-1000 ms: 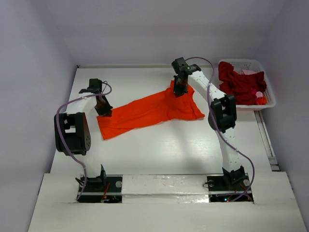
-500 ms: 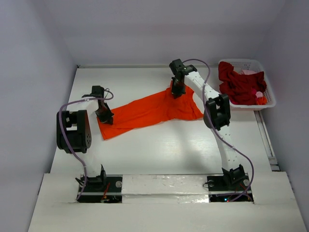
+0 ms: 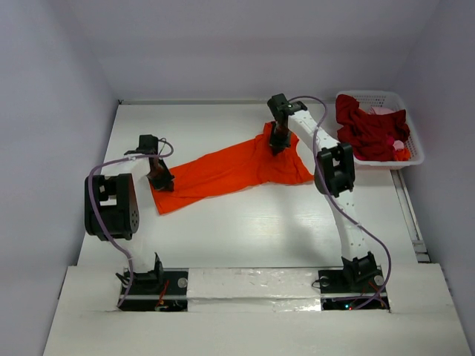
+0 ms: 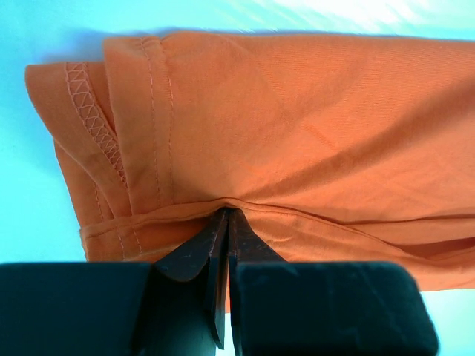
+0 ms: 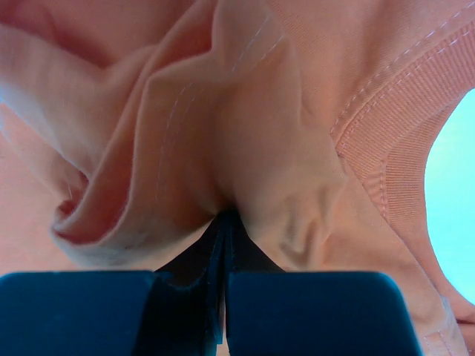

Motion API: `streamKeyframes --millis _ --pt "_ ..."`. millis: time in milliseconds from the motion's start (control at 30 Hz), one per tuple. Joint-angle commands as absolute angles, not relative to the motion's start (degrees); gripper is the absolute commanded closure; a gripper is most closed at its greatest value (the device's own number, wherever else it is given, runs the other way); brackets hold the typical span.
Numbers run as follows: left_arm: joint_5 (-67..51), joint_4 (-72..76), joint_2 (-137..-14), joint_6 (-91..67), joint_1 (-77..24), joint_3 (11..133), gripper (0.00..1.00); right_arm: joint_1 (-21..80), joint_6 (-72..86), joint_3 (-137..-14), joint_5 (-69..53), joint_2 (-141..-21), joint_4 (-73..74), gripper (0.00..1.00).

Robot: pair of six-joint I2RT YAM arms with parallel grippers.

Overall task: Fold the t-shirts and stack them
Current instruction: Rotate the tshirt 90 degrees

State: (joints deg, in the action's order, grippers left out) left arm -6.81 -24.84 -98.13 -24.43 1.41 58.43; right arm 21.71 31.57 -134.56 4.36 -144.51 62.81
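Pinching the orange t-shirt (image 3: 223, 170) tight, the left gripper (image 3: 162, 182) has edged nearer, the right gripper (image 3: 279, 145) lower.

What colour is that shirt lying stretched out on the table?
The shirt is plain bright orange, seen best in the top view.

White lattice basket (image 3: 378, 95) on the table's (image 3: 245, 230) far right (beside the wall).
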Motion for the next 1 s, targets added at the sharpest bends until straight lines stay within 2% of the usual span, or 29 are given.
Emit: streamKeyframes --millis 0,567,967 --pt "-6.3 -26.2 -99.5 -23.8 1.4 54.4 1.00 21.4 32.0 -136.9 4.0 -144.8 63.9 1.00" --pt "-8.8 -26.9 -98.2 -24.2 0.9 51.6 1.00 18.6 31.2 -144.6 4.5 -148.5 66.7 1.00" --pt "-12.5 -25.8 -98.3 -26.8 -3.2 48.6 1.00 18.1 30.8 -147.6 3.1 -150.0 66.5 1.00"
